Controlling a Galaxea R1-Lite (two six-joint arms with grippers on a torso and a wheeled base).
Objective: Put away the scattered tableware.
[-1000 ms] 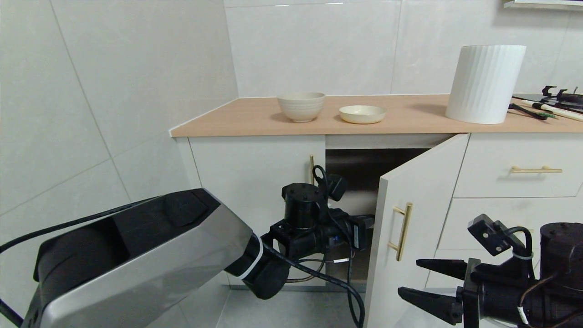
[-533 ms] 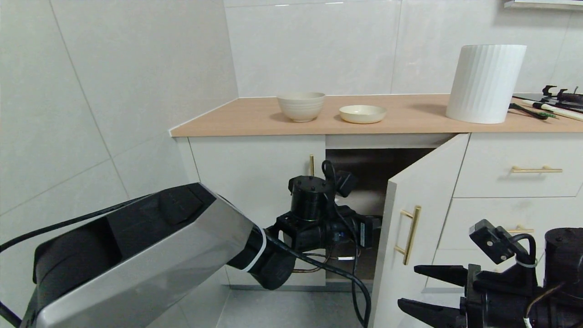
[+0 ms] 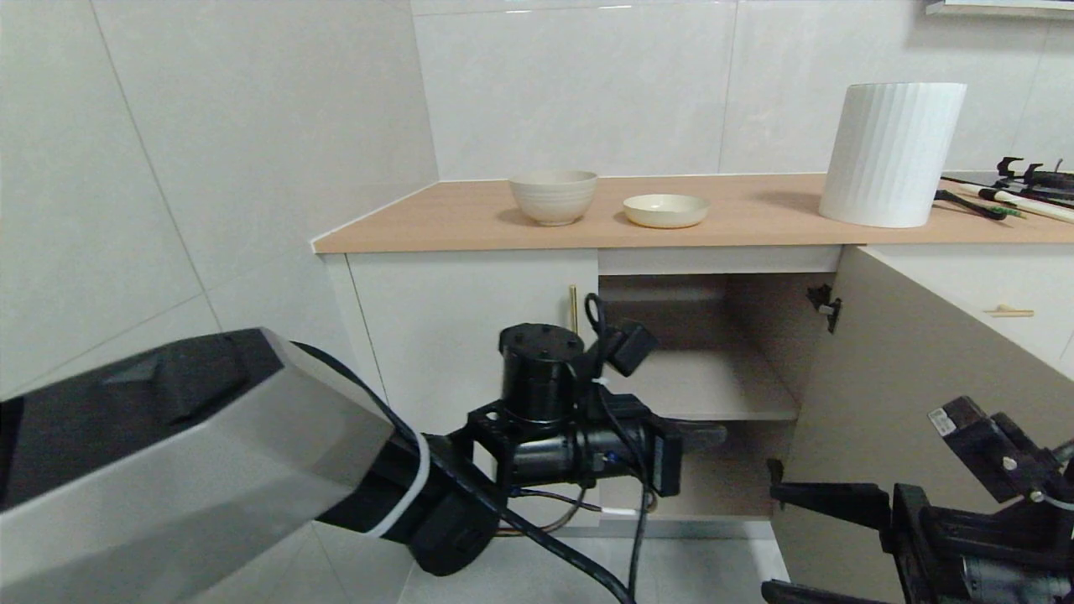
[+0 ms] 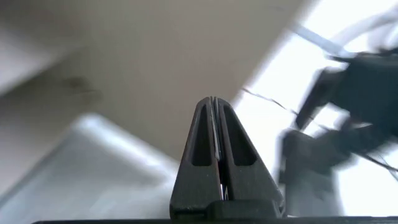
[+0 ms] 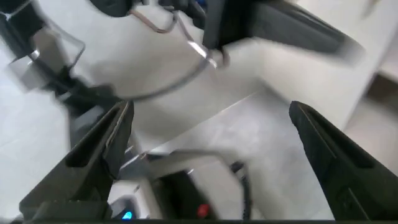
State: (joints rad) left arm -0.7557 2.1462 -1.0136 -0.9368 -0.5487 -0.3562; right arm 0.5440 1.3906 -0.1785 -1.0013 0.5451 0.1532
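Note:
A beige bowl (image 3: 552, 195) and a shallow cream dish (image 3: 665, 210) stand side by side on the wooden countertop (image 3: 419, 222). Below them, the cabinet door (image 3: 906, 369) is swung wide, showing a bare shelf (image 3: 705, 386). My left gripper (image 3: 707, 434) is level with the cabinet opening, just below the shelf's front edge; its fingers are pressed together and hold nothing (image 4: 213, 102). My right gripper (image 3: 784, 541) is low at the right, in front of the door, open and empty; its two fingers (image 5: 118, 124) are spread wide apart.
A tall white ribbed container (image 3: 891, 153) stands on the counter to the right, with dark-handled utensils (image 3: 1003, 200) beyond it. A shut cabinet door with a brass handle (image 3: 574, 309) is left of the opening. Tiled wall closes the left side.
The cabinet door has swung from half open to wide open, uncovering the shelf. My left gripper has shifted a short way and risen slightly. My right gripper has risen a little.

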